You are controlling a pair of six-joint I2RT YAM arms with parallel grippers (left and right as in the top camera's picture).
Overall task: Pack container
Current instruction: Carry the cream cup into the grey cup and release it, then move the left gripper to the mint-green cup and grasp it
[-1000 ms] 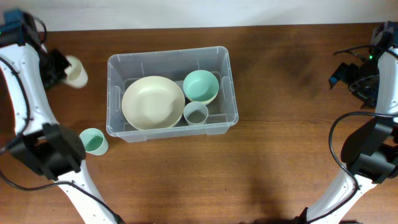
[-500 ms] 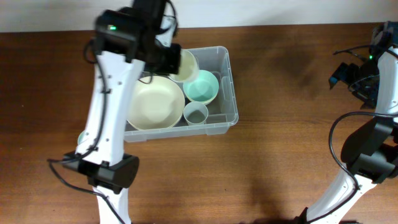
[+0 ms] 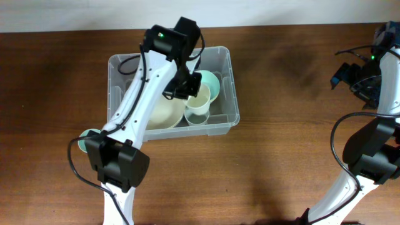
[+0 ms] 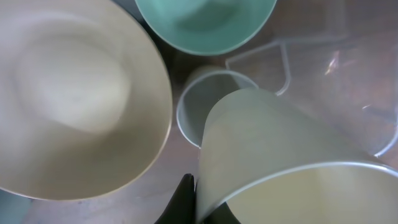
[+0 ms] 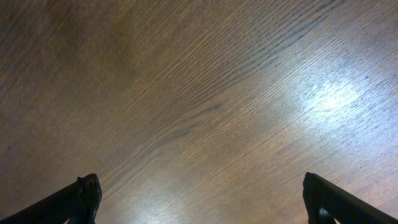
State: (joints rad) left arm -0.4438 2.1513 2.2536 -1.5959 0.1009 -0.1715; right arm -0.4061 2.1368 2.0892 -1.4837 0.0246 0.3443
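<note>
The clear container [image 3: 122, 60] sits left of the table's middle. It holds a large cream bowl [image 3: 164, 114], a green bowl [image 3: 212, 82] and a small pale cup [image 3: 199, 116]. My left gripper [image 3: 182, 87] reaches in over the container and is shut on the wall of a cream cup [image 3: 199, 98]. In the left wrist view the fingers [image 4: 186, 198] pinch the cream cup [image 4: 280, 155] just above the small pale cup [image 4: 202, 109], between the cream bowl [image 4: 68, 93] and the green bowl [image 4: 205, 18]. My right gripper [image 5: 202, 202] hangs open over bare wood, far to the right [image 3: 351, 76].
A green cup [image 3: 83, 141] stands on the table off the container's front left corner, partly hidden behind the left arm. The container's clear wall [image 4: 348, 93] lies close to the right of the held cup.
The left arm has carried the cream cup from left of the container to over the small pale cup. The right arm has not moved.
</note>
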